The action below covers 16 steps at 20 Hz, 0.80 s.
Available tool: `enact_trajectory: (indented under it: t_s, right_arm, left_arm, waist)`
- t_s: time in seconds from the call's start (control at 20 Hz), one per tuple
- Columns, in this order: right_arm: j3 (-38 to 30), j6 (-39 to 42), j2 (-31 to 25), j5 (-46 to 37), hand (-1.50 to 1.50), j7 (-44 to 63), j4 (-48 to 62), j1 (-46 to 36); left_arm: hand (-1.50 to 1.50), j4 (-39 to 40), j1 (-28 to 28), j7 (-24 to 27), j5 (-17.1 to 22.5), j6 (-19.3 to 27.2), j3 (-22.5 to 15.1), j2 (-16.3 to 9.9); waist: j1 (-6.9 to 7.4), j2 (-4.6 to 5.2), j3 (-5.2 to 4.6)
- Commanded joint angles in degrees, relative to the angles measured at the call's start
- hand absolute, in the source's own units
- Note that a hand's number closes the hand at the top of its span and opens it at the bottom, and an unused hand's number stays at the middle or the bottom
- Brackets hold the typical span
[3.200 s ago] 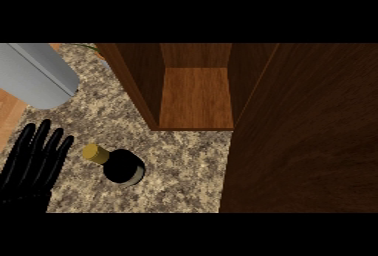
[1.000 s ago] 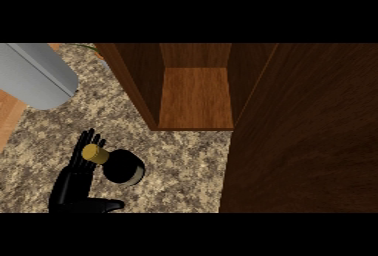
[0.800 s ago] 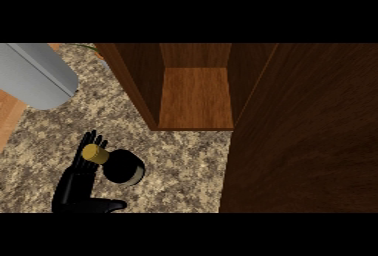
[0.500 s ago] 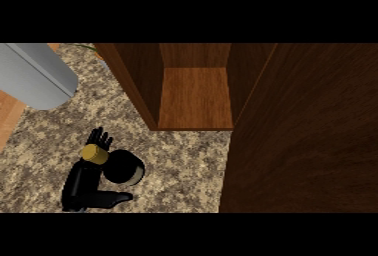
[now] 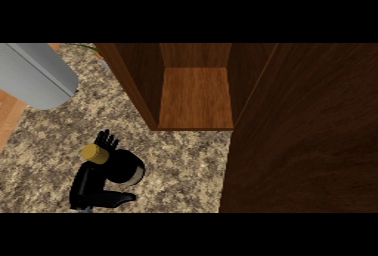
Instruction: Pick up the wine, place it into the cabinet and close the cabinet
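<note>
The wine (image 5: 122, 169) stands upright on the speckled bench (image 5: 177, 165), seen from above: a dark bottle with a gold cap at its upper left. It sits near the lower left of the view, in front of and to the left of the open cabinet (image 5: 193, 95), and apart from it.

1 black hand (image 5: 92, 182) is at the bottle. Its palm lies by the bottle's left side, its fingers (image 5: 108, 140) reach up past the gold cap, and its thumb (image 5: 118, 198) hooks across below the bottle. So the hand is open round the wine's left side, not yet closed on it. The hand sits at the view's left side; whether it is the robot's left or right I cannot tell for sure, as no forearm shows clearly. The other hand does not show.

The cabinet is brown wood, its inner shelf bare and lit. Its door (image 5: 310, 130) stands open, a wide dark wooden panel filling the right side of the view. A grey cylinder (image 5: 37, 75) lies at the upper left, over the bench's edge.
</note>
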<state>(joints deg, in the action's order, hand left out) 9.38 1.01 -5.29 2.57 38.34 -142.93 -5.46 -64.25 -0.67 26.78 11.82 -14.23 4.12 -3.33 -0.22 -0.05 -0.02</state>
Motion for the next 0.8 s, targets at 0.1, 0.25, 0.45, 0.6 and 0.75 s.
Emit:
enact_trajectory:
  t_s: [0.1, 0.25, 0.45, 0.6, 0.75]
  right_arm:
    - [-0.44, -0.39, 0.26, 0.91, -1.50, 2.12, -7.13, 1.58]
    - [-4.50, 0.20, -1.33, 3.99, -1.50, 4.25, -7.48, -0.53]
    - [0.71, -0.47, 0.96, -0.73, -1.50, 1.40, -4.22, 0.03]
    - [-1.15, 0.22, 0.78, 0.88, -1.50, -0.35, -2.35, -0.14]
    - [-0.89, -0.08, 1.06, 0.81, -1.50, 0.49, -4.46, 1.04]
  left_arm:
    - [-1.50, 2.19, 0.12, 2.19, 1.45, -3.13, 0.35, 0.07]
    - [-1.50, 3.03, 6.60, -2.52, 3.72, -1.35, 2.02, 0.59]
    - [1.50, 4.54, 2.71, 2.59, 3.21, -8.64, -0.64, 0.13]
    - [1.50, 2.53, 5.13, 1.93, -0.01, -5.36, -2.22, 0.27]
    - [1.50, 6.74, 6.04, 5.20, -2.90, -4.87, -2.51, -0.45]
  waist:
    - [0.09, -0.02, 0.01]
    - [-0.08, -0.03, 0.01]
    - [0.12, -0.02, 0.01]
    - [0.13, 0.00, 0.02]
    - [0.01, 0.01, 0.01]
